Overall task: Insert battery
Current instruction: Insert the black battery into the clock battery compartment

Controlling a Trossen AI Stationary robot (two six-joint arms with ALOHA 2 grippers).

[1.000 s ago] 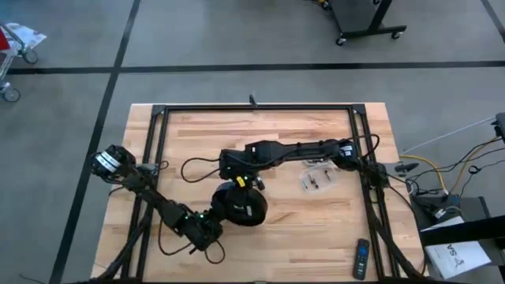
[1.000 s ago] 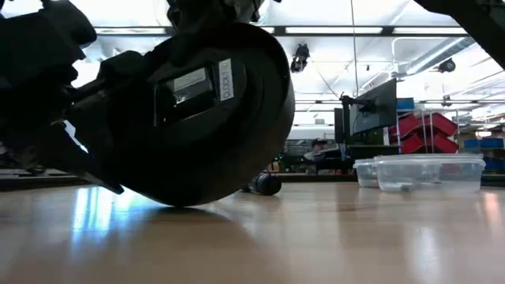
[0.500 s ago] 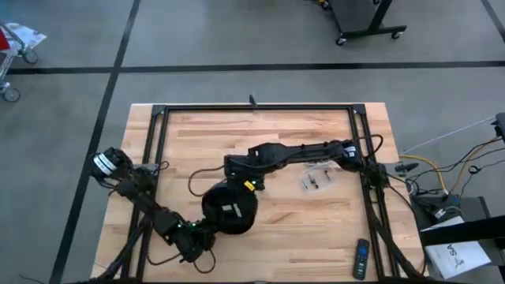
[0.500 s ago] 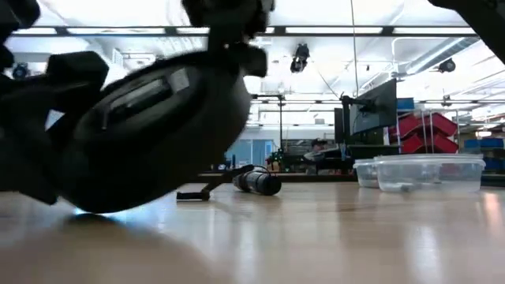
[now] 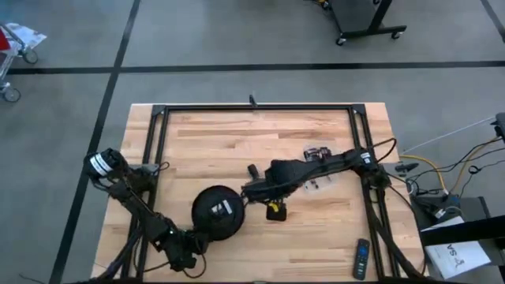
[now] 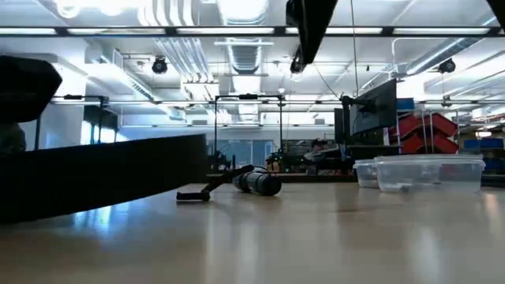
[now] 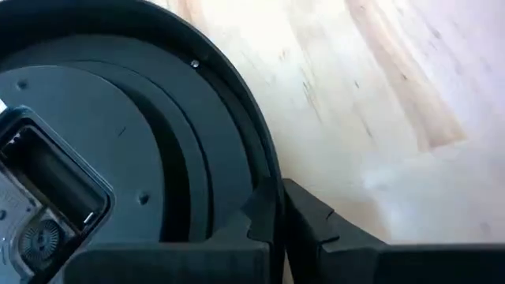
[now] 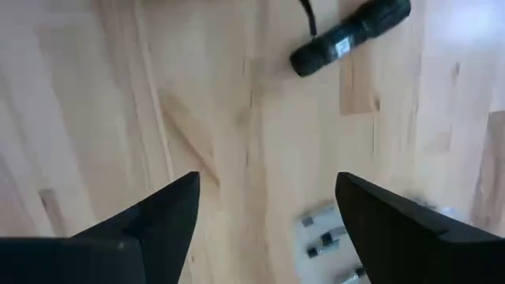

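Observation:
A round black clock lies back up near the table's front edge; it is the dark slab in the low view. Its open battery compartment faces up. My left gripper is shut on the clock's near-left rim. My right gripper hangs open above bare wood to the right of the clock, nothing between its fingers. Small batteries lie in a clear box farther right. My left gripper has the clock's raised rim pinched between its two fingers, one on the back-face side and one outside the rim. The fingers come in low from the table's near-left side. The clock lies about level, back up, low on the table.
A black flashlight with a short strap lies on the wood beyond the clock. A remote control sits at the near right corner. A black frame runs around the table's edges.
The clock has gone from standing tilted on its edge to lying flat, back up, and has shifted toward the near-left. My left gripper has moved with it toward the near edge. My right gripper has come away from the clock and gone toward the table's right.

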